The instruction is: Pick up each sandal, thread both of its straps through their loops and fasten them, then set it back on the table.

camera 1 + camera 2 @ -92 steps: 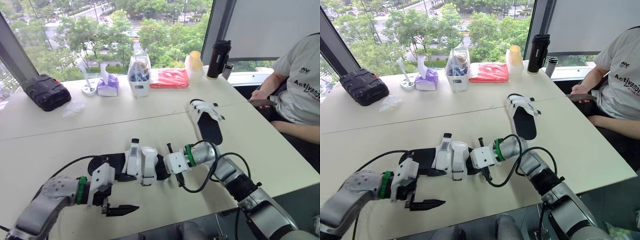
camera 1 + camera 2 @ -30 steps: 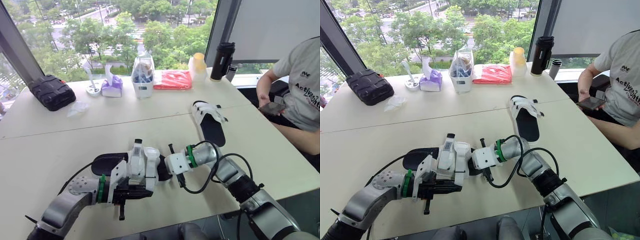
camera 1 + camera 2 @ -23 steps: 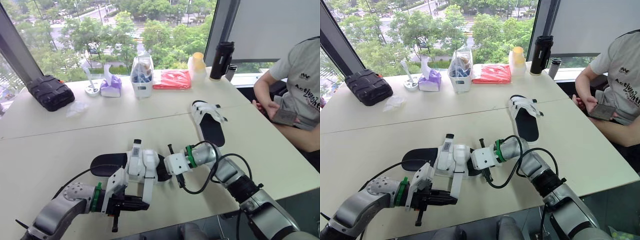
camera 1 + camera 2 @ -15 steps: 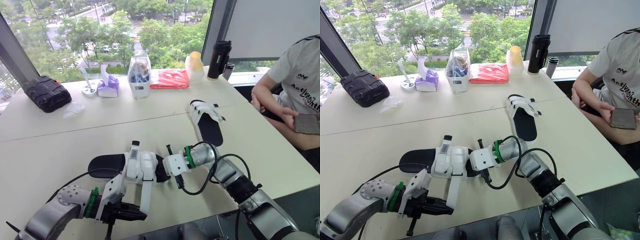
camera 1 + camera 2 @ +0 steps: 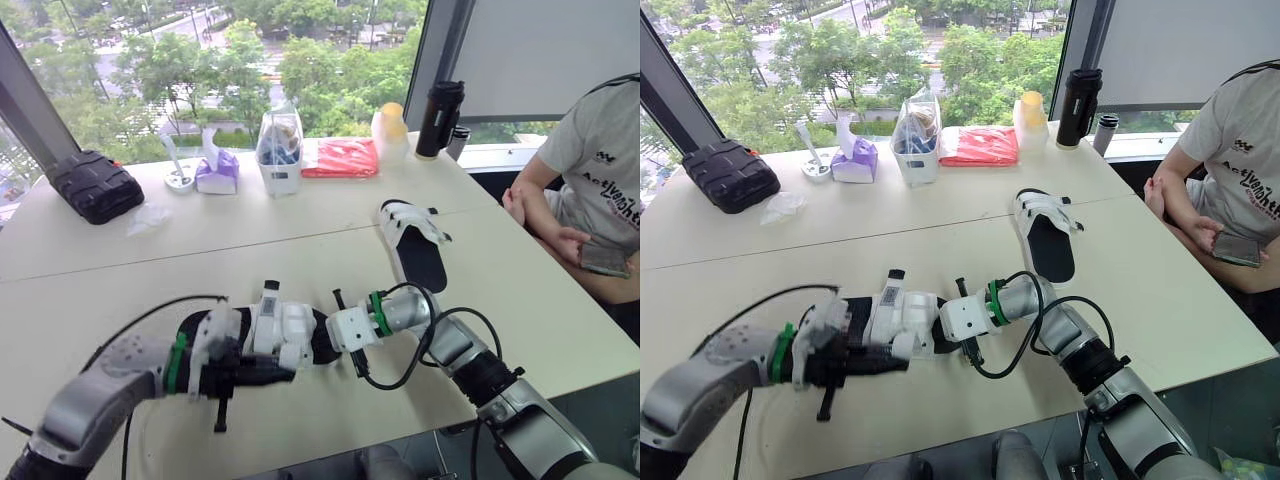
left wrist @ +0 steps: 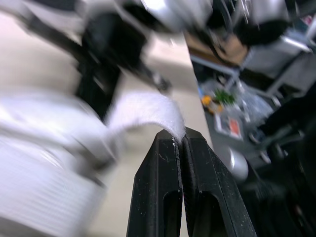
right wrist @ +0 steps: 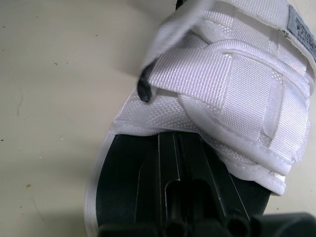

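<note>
Pale bench (image 5: 150,262) by a window (image 5: 200,60): the near sandal (image 5: 285,333) lies between your grippers. Left gripper (image 6: 180,134) jaws pinch its white strap (image 6: 143,111); right gripper (image 7: 175,136) jaws rest closed on its sole.

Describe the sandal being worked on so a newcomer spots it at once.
On the cream table, look near the front edge. The sandal there has its white strap pinched by the left gripper; the other sandal lies untouched farther back, toward the person.

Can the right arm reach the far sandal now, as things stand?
Probably yes: bare table lies between the right gripper and the far sandal, though that gripper is busy at the near sandal.
</note>
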Controlling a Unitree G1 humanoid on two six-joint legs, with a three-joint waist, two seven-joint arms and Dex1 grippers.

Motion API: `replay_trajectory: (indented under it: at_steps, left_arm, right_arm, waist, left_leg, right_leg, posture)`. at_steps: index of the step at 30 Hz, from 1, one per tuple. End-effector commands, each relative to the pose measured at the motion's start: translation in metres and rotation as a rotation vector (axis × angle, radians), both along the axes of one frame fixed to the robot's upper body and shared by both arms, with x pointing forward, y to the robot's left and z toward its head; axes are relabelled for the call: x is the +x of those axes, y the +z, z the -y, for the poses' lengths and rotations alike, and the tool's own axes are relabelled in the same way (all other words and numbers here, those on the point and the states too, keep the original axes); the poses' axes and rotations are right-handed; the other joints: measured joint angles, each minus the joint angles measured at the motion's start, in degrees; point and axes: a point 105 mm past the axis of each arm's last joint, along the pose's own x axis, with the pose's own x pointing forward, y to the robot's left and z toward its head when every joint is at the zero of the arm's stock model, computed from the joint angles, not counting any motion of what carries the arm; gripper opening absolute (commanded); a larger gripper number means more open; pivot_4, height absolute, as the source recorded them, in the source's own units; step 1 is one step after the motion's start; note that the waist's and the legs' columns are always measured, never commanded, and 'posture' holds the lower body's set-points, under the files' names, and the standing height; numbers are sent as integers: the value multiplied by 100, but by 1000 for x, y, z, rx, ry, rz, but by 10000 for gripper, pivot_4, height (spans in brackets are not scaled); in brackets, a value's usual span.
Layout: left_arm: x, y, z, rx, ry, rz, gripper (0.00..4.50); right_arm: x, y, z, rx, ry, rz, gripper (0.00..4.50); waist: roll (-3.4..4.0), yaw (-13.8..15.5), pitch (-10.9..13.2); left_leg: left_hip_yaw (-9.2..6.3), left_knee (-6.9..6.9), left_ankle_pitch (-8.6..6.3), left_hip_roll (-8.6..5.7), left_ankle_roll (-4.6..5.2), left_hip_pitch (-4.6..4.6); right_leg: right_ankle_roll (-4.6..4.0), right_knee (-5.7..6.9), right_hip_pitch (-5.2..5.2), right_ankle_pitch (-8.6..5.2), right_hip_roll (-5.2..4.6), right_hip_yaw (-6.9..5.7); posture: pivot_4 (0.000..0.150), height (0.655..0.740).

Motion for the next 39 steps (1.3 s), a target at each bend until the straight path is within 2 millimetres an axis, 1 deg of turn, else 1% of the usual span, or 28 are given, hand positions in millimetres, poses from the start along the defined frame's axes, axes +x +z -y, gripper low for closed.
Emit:
replay_trajectory:
  at_steps: [1, 3, 5, 10, 13, 15, 16, 18, 20, 21, 24, 26, 29, 32, 34, 39]
  left_arm:
    - [17, 28, 0, -87, 57, 62, 182]
    - [33, 35, 5, -122, 91, 68, 182]
    - [46, 35, 12, -141, 120, 57, 182]
    - [57, 27, 23, -142, 132, 6, 182]
    - [62, 23, 26, -147, 166, -35, 9182]
    - [61, 21, 25, -143, 177, -56, 18527]
    - [61, 21, 24, -140, 181, -64, 25039]
    - [65, 21, 24, -150, 213, -68, 33019]
    - [68, 23, 24, -172, 234, -78, 42334]
    - [71, 24, 23, -179, 255, -82, 44866]
    - [81, 27, 21, -197, 324, -59, 44866]
    - [92, 36, 17, -237, 394, -26, 44866]
    - [98, 53, 16, -276, 398, 3, 44866]
    - [96, 65, 18, -283, 348, 14, 44866]
    - [88, 71, 20, -241, 262, 33, 44866]
    - [77, 63, 14, -92, 123, 71, 44866]
  right_arm:
    - [-10, -29, 5, -104, 18, -80, 0]
    - [-10, -29, 3, -101, 20, -80, 0]
    - [-10, -29, 3, -101, 21, -79, 0]
    - [-9, -28, 2, -98, 18, -73, 0]
    - [-8, -28, 4, -96, 10, -74, 0]
    - [-9, -29, 5, -98, 8, -74, 0]
    - [-9, -29, 6, -99, 8, -74, 0]
    - [-9, -29, 6, -99, 7, -75, 0]
    - [-10, -29, 6, -99, 7, -75, 0]
    - [-10, -29, 5, -98, 8, -76, 0]
    - [-10, -29, 3, -95, 10, -74, 0]
    - [-10, -28, 3, -95, 10, -74, 0]
    - [-10, -29, 3, -95, 10, -75, 0]
    - [-10, -29, 3, -95, 9, -76, 0]
    - [-10, -29, 3, -93, 9, -76, 0]
    - [-10, -29, 3, -92, 9, -76, 0]
  waist:
    - [-3, -8, 2]
    - [-4, 7, 3]
    - [-8, 9, 5]
    - [-11, 9, 7]
    - [-11, 12, 7]
    - [-12, 14, 7]
    - [-12, 13, 7]
    - [-10, 13, 6]
    - [-11, 14, 6]
    - [-11, 16, 6]
    - [-12, 34, 5]
    - [-12, 33, 5]
    - [-14, 26, 6]
    - [-14, 11, 6]
    - [-14, 3, 6]
    - [-13, 4, 6]
  left_leg:
    - [0, 0, 0, 0, 0, -1]
    - [0, 1, 1, -1, -2, -3]
    - [-3, 3, 6, -3, -10, -5]
    - [-2, 4, 8, -4, -15, -10]
    - [-3, 6, 10, -5, -18, -12]
    - [-4, 8, 11, -5, -20, -13]
    - [-5, 9, 11, -4, -20, -12]
    - [-5, 8, 12, -5, -21, -12]
    - [-4, 7, 12, -4, -21, -12]
    - [-5, 7, 12, -4, -21, -12]
    - [-6, 9, 15, -5, -26, -11]
    - [-6, 9, 16, -5, -28, -11]
    - [-7, 8, 16, -6, -29, -12]
    - [-5, 6, 16, -6, -31, -13]
    - [-5, 5, 17, -7, -32, -14]
    - [-4, 3, 17, -9, -32, -18]
  right_leg:
    - [6, 0, -1, 4, 0, 1]
    - [16, 1, -4, 9, 0, 0]
    - [15, 2, -4, 11, 2, -2]
    - [16, 2, -7, 11, 0, -1]
    - [17, 2, -9, 12, -2, -1]
    - [17, 3, -8, 12, -2, -1]
    - [17, 4, -8, 12, -2, -1]
    - [17, 4, -8, 12, -2, -1]
    - [17, 3, -8, 12, -2, -1]
    - [17, 3, -8, 12, -2, -1]
    - [17, 3, -5, 13, -3, -1]
    - [17, 4, -5, 13, -2, -1]
    - [17, 3, -6, 13, -2, -2]
    - [18, 1, -9, 13, -3, -1]
    - [18, 0, -10, 14, -3, -1]
    - [18, 2, -15, 13, -3, -1]
  posture:
    - [1500, 7400]
    - [1500, 7400]
    - [1500, 7400]
    - [1500, 7400]
    - [1500, 7400]
    - [1500, 7400]
    - [1500, 7400]
    - [1500, 7400]
    - [1500, 7400]
    - [1500, 7400]
    - [1500, 7400]
    - [1500, 7400]
    - [1500, 7400]
    - [1500, 7400]
    - [1500, 7400]
    - [1500, 7400]
